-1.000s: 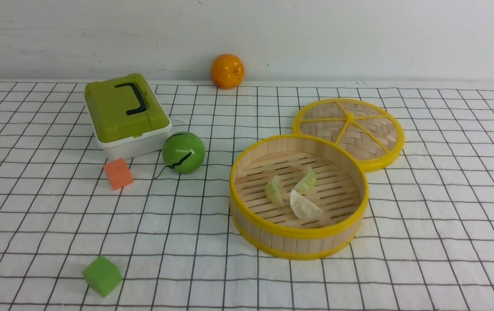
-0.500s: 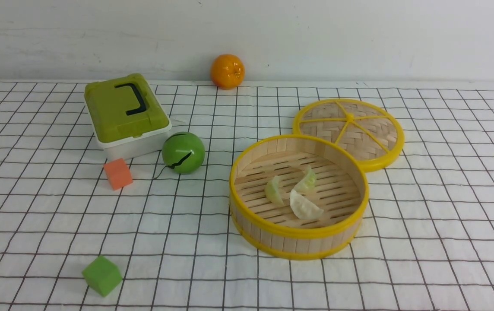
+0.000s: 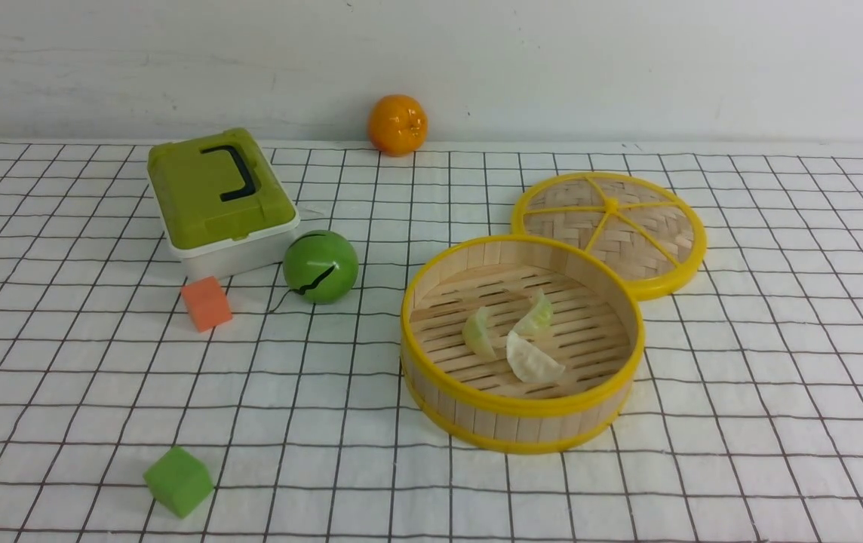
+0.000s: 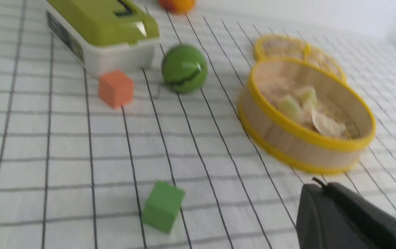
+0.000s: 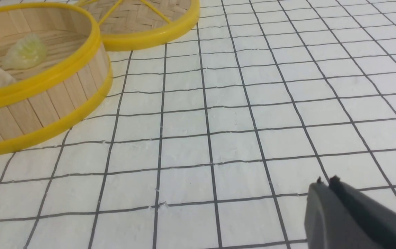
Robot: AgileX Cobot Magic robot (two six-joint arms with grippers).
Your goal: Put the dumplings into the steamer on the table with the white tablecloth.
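You have all three dumplings [image 3: 511,339] lying inside the steamer [image 3: 520,422], clustered on its slatted floor; none is left on the white tablecloth [image 3: 763,392]. The steamer sits right of the table's [image 3: 62,377] middle, with its woven lid [image 3: 609,230] flat behind it, touching its rim, towards the far edge. Your left gripper [image 4: 317,188] hangs above the cloth near the steamer, fingers pressed together and holding nothing. Your right gripper [image 5: 326,183] hovers over bare cloth on the steamer's other side, its fingers likewise closed and empty.
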